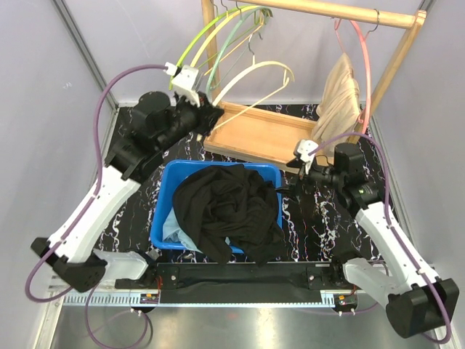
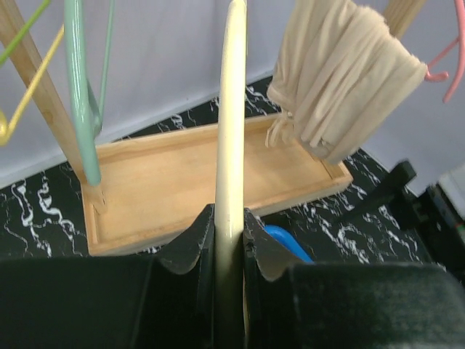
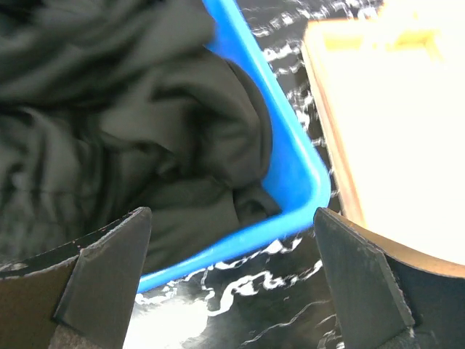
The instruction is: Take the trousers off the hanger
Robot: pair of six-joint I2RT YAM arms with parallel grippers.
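Beige trousers [image 1: 338, 98] [image 2: 349, 73] hang folded over a pink hanger [image 1: 361, 43] at the right end of the wooden rail. My left gripper [image 1: 212, 116] [image 2: 229, 218] is shut on a shoulder arm of an empty cream hanger [image 1: 254, 73] [image 2: 232, 109] that hangs from the rail. Black trousers [image 1: 229, 207] [image 3: 131, 116] lie heaped in the blue bin [image 1: 171, 185] [image 3: 290, 167], with a bit of light blue cloth [image 1: 173, 229] under them. My right gripper [image 1: 289, 190] [image 3: 232, 218] stands open, well above the table by the bin's back right corner, with nothing between its fingers.
The wooden rail [image 1: 327, 11] also carries empty green and yellow hangers [image 1: 218, 36] at its left end. The rack's wooden tray base [image 1: 254, 134] [image 2: 182, 182] sits just behind the bin. Grey walls close in on both sides.
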